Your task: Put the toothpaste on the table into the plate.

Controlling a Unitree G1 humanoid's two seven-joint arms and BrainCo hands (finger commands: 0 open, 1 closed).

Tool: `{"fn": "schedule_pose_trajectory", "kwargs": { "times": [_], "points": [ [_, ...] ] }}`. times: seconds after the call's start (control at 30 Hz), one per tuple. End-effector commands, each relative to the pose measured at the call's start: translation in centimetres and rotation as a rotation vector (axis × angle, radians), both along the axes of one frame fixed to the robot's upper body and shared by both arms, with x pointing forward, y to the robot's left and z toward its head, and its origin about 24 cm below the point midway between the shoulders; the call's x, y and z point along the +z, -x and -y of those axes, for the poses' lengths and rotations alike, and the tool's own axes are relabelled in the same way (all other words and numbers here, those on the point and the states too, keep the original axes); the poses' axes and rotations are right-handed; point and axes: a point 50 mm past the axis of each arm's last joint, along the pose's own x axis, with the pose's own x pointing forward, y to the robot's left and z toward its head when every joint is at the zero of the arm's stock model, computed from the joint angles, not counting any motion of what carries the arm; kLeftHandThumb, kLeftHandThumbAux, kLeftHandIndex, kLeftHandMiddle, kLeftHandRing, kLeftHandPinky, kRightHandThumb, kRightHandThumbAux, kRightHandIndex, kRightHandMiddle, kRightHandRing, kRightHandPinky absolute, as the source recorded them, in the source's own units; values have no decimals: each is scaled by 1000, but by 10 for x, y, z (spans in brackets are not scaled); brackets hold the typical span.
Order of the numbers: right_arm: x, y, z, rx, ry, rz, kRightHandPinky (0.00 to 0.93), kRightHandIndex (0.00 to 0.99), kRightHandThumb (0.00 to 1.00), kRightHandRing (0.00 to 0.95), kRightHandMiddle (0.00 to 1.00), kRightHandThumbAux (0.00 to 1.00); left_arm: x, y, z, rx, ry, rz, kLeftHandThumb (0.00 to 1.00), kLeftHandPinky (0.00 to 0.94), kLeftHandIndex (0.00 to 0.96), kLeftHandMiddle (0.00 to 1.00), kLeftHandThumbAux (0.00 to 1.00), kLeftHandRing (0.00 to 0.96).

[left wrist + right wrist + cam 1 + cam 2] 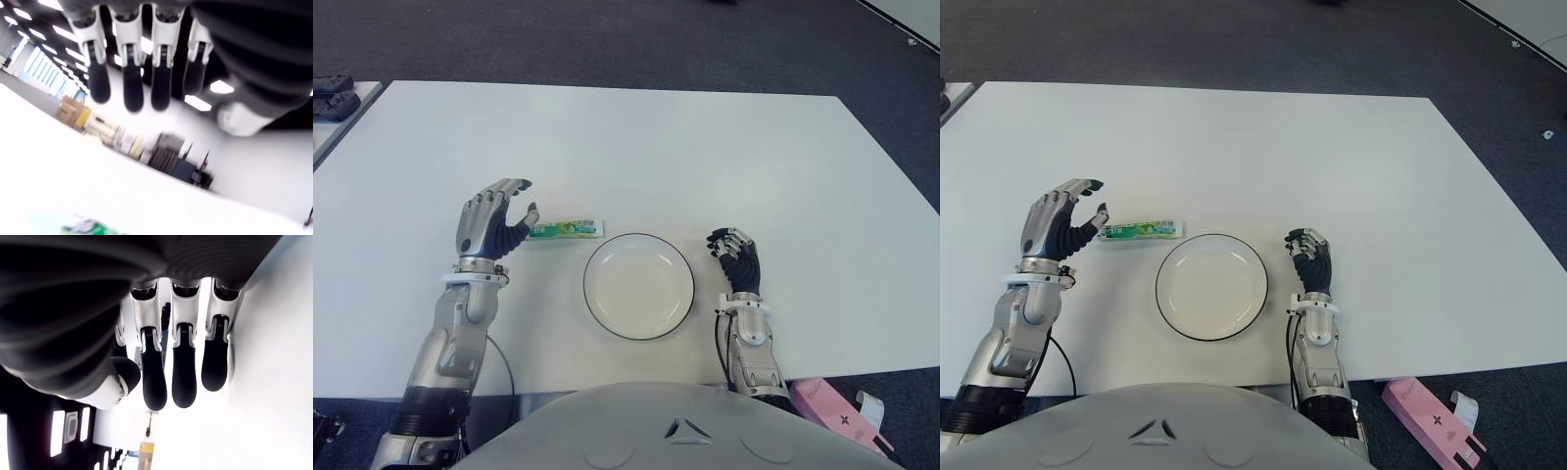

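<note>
Green-and-white, the small flat toothpaste tube (566,229) lies on the white table (705,147), just off the far left rim of the round white plate with a thin dark edge (638,286) — beside the plate, not in it, with its length running sideways along the tabletop. At the end of the tube farthest from the plate is the silver-and-black left hand (492,223), raised on its wrist with the palm turned toward the tube; its fingers (505,191) arch forward and are spread apart, and the thumb tip reaches close to the tube's end, though whether it touches cannot be told. In the left wrist view the four dark fingertips (132,93) hang separately with gaps between them, gripping nothing, and a blurred patch of the tube's green print shows on the table below them. On the other side of the plate, near its right rim, is the right hand (736,257), well apart from the tube — its fingers (183,377) are curled inward side by side around nothing, and the thumb is tucked in beside them. A pink box (837,411) lies beyond the near right edge of the table, down on the dark floor.
</note>
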Motion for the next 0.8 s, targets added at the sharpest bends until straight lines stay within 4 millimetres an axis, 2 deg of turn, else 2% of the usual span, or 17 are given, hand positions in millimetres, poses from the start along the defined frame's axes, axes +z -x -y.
{"fn": "schedule_pose_trajectory", "kwargs": {
  "times": [0.03, 0.23, 0.33, 0.5, 0.8],
  "points": [
    [-5, 2, -1, -2, -2, -27, 490, 429, 708, 492, 502, 727, 1, -6, 3, -35, -91, -80, 544, 238, 48, 165, 301, 203],
    [-5, 3, -1, 1, -2, -23, 490, 428, 707, 493, 503, 727, 6, -13, 8, -82, -208, -116, 545, 98, 5, 58, 211, 66],
    [-5, 4, -2, 1, -3, -20, 491, 428, 707, 494, 504, 727, 7, -16, 9, -104, -257, -114, 535, 62, 1, 18, 187, 21],
    [-4, 5, -2, 2, -4, -21, 495, 428, 707, 494, 503, 727, -4, -25, 6, -142, -331, -134, 525, 16, 0, 3, 155, 3],
    [-4, 7, 0, -6, -9, -24, 494, 429, 707, 494, 504, 727, -17, -25, 4, -260, -439, -206, 503, 0, 0, 0, 98, 0]
  ]
}}
